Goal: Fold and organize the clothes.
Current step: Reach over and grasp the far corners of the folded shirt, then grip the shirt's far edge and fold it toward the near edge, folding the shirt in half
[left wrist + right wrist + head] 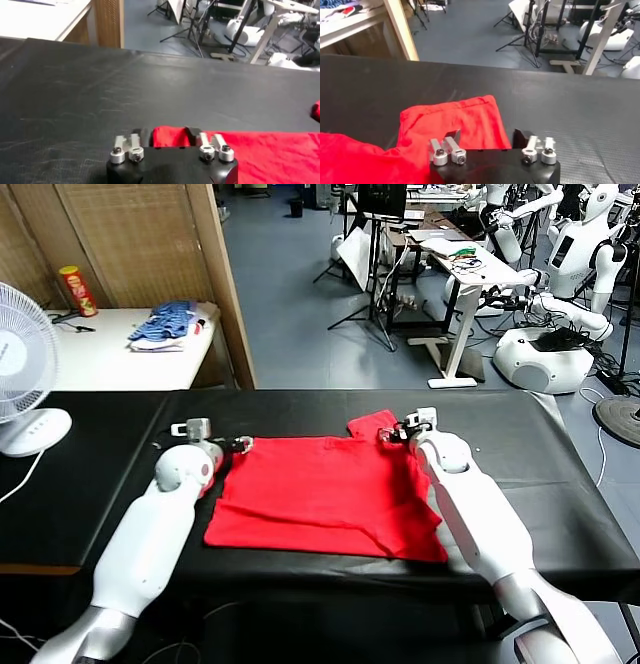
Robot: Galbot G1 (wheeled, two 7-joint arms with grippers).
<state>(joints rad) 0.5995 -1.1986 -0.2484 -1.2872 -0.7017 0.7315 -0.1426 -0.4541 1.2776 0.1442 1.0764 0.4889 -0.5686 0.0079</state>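
The red T-shirt (320, 489) lies spread flat on the black table (90, 484), with one sleeve (465, 112) sticking out at its far right corner. My left gripper (240, 446) rests low at the shirt's far left corner. In the left wrist view the left gripper (168, 134) stands open, its dark fingers (145, 135) on either side of a raised bit of red cloth (170, 136). My right gripper (392, 434) sits at the far right corner by the sleeve. The right gripper (487, 137) is also open, straddling the sleeve's edge.
A white fan (20, 354) stands at the table's left. Behind it a white side table (100, 354) carries a blue-and-white heap of cloth (165, 324) and a red can (77, 291). Desks, stands and other robots (560, 314) fill the floor beyond.
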